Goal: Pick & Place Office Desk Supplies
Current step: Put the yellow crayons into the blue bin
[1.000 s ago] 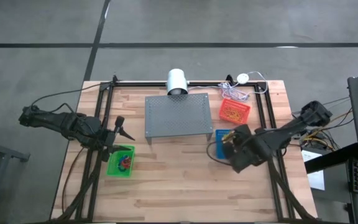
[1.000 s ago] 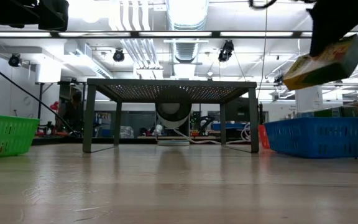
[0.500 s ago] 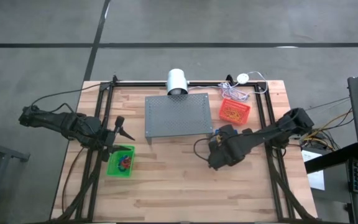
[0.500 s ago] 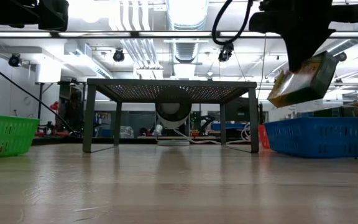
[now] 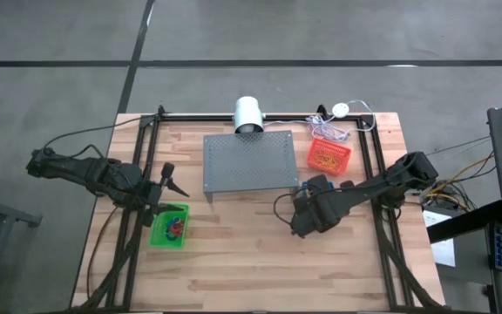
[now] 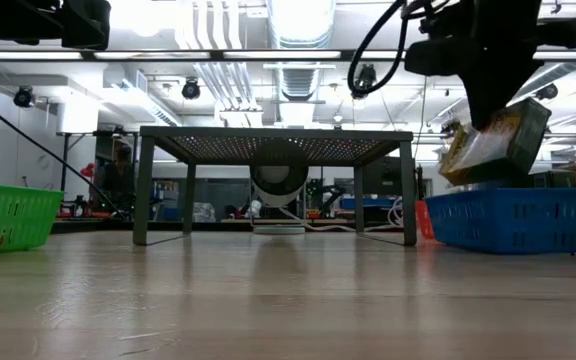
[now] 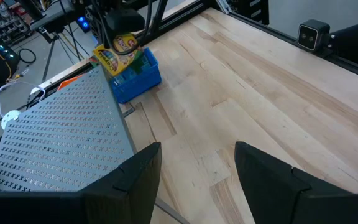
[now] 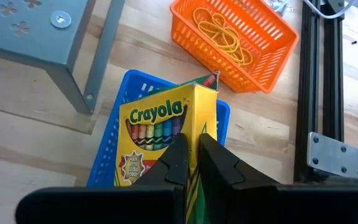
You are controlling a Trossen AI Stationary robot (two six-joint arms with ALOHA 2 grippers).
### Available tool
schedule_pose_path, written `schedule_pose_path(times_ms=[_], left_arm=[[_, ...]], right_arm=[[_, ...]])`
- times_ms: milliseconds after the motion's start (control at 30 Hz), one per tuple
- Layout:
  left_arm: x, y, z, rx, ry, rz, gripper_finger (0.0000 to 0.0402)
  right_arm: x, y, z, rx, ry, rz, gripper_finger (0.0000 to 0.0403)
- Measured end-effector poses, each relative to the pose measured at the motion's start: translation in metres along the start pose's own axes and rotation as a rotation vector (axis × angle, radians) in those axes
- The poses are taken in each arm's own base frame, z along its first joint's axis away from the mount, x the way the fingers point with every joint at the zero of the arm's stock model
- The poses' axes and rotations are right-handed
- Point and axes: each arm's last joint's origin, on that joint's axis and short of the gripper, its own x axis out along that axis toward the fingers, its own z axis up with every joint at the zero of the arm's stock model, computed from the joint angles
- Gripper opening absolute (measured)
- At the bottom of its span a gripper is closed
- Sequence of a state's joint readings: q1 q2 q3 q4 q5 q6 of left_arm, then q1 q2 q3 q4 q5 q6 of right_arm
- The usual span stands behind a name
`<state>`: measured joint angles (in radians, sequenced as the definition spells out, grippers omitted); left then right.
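A green-and-yellow crayon box (image 8: pixel 160 134) hangs over the blue basket (image 8: pixel 107 155), with my right gripper (image 8: pixel 192 155) shut on it. In the low view the box (image 6: pixel 493 145) is tilted, its lower end close above the basket's rim (image 6: pixel 518 195). My left gripper (image 7: pixel 197 180) waits open at the table's left (image 5: pixel 174 179), above the green basket (image 5: pixel 169 225), which holds small red and blue bands (image 5: pixel 174 227). Tan rubber bands (image 8: pixel 219 31) lie in the orange basket (image 8: pixel 272 56). My right gripper pinches the crayon box at its upper end (image 8: pixel 197 127) between its two fingers, which nearly meet; the fingers themselves hide which thin part lies between them. They come slanting down from above. The box hangs tilted below them, clear of the table and over the blue basket.
A grey perforated metal stand (image 5: pixel 249 161) stands at the table's middle, just left of the blue basket. A white lamp head (image 5: pixel 248 113) and loose cables (image 5: pixel 342 122) sit at the far edge. Black rails (image 5: pixel 369 157) run along both sides.
My right gripper has gone toward the table's left edge and down, tipping more steeply downward, still shut on the crayon box. The box has sunk from well above the blue basket to just over its rim, staying tilted.
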<state>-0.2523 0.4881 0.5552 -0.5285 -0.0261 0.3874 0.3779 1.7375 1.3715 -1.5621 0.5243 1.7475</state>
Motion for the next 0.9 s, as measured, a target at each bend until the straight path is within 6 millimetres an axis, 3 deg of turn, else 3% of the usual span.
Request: schedule_pose_path(times_ms=[900], left_arm=[[0.000, 0.000, 0.000, 0.000, 0.000, 0.000, 0.0209]], right_arm=[[0.035, 0.006, -0.019, 0.072, -0.009, 0.029, 0.0017]])
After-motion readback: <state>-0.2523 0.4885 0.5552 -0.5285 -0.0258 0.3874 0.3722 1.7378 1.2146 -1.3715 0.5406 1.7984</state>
